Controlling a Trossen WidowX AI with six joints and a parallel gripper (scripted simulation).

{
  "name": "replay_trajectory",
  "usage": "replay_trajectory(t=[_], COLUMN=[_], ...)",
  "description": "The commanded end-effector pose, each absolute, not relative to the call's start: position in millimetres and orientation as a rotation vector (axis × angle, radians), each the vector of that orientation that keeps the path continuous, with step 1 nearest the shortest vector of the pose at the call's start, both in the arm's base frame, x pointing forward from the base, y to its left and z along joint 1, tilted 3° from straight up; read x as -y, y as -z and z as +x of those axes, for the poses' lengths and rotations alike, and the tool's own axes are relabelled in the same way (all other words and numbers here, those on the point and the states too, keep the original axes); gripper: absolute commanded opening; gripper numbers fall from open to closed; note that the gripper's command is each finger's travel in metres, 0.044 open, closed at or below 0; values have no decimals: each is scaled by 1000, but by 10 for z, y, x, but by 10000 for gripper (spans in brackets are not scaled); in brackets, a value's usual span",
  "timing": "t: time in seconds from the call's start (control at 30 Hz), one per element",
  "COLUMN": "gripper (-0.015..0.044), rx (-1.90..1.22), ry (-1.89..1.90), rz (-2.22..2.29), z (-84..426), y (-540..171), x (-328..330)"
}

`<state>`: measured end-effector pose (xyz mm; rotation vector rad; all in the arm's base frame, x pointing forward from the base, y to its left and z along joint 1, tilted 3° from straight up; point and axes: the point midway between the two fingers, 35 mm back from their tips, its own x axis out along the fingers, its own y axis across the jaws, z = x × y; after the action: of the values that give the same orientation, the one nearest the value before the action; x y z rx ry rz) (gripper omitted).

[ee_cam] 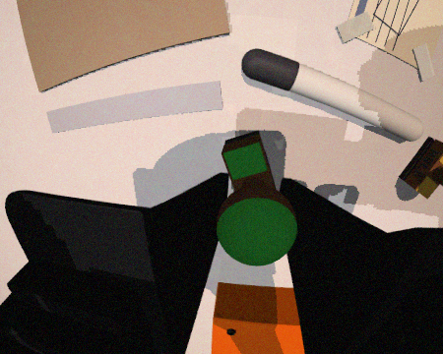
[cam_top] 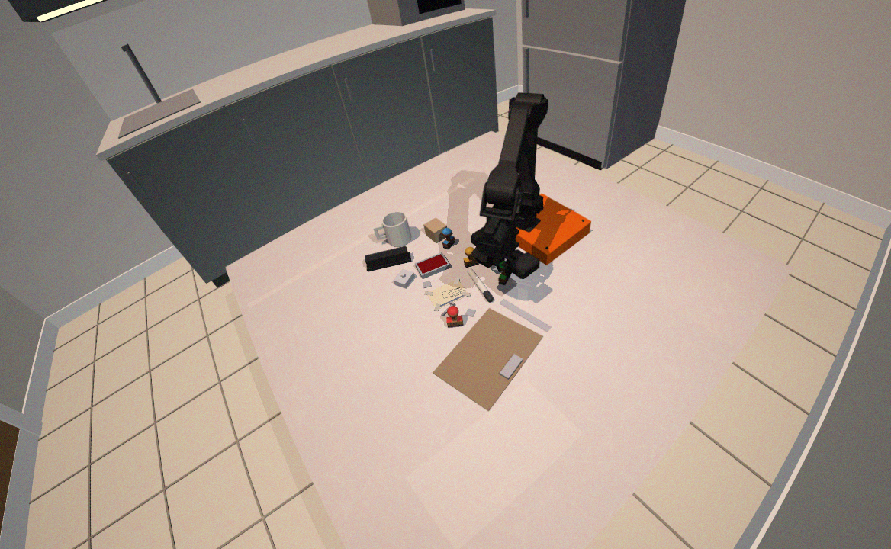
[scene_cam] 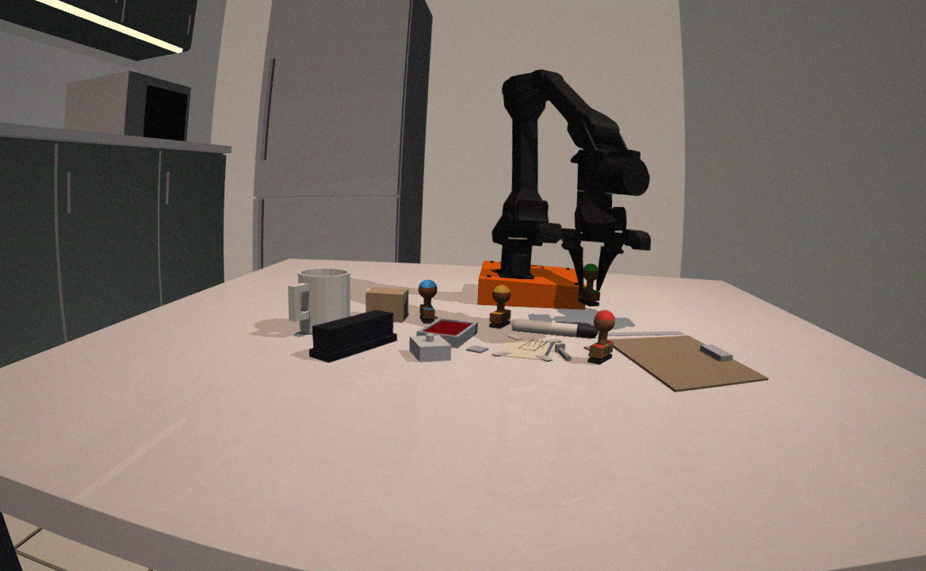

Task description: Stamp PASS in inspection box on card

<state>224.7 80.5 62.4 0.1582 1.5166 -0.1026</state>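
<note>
While grasping the green-topped stamp (cam_top: 503,277) (scene_cam: 591,270) (ee_cam: 257,231) in the gripper (cam_top: 503,267) (scene_cam: 591,285) (ee_cam: 253,185), hovering above the bench (cam_top: 339,354) (scene_cam: 452,440) (ee_cam: 15,157). Seen from the top, has the red pad (cam_top: 432,264) (scene_cam: 448,328) at nine o'clock.

the lettering on the card (cam_top: 448,293) (scene_cam: 527,347) (ee_cam: 404,29) is too small to read.

matt green-topped wooden stamp (cam_top: 503,277) (scene_cam: 591,274) (ee_cam: 257,230), smooth ceramic-looking mug (cam_top: 397,229) (scene_cam: 327,301), flat paper card (cam_top: 446,293) (scene_cam: 523,347) (ee_cam: 404,20)

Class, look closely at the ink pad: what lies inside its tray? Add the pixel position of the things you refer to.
Inside the grey tray of the ink pad (cam_top: 432,264) (scene_cam: 448,328) is a flat dark red surface. The tray's floor beneath it is covered and cannot be seen.
</note>
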Motion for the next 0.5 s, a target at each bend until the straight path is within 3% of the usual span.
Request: replay_trajectory(t=[0.0,0.47], gripper=[0,0], rx=[-1509,-1509], ry=[101,102], rz=[156,155], z=[2254,2245], y=[-663,-730], x=[-801,-797])
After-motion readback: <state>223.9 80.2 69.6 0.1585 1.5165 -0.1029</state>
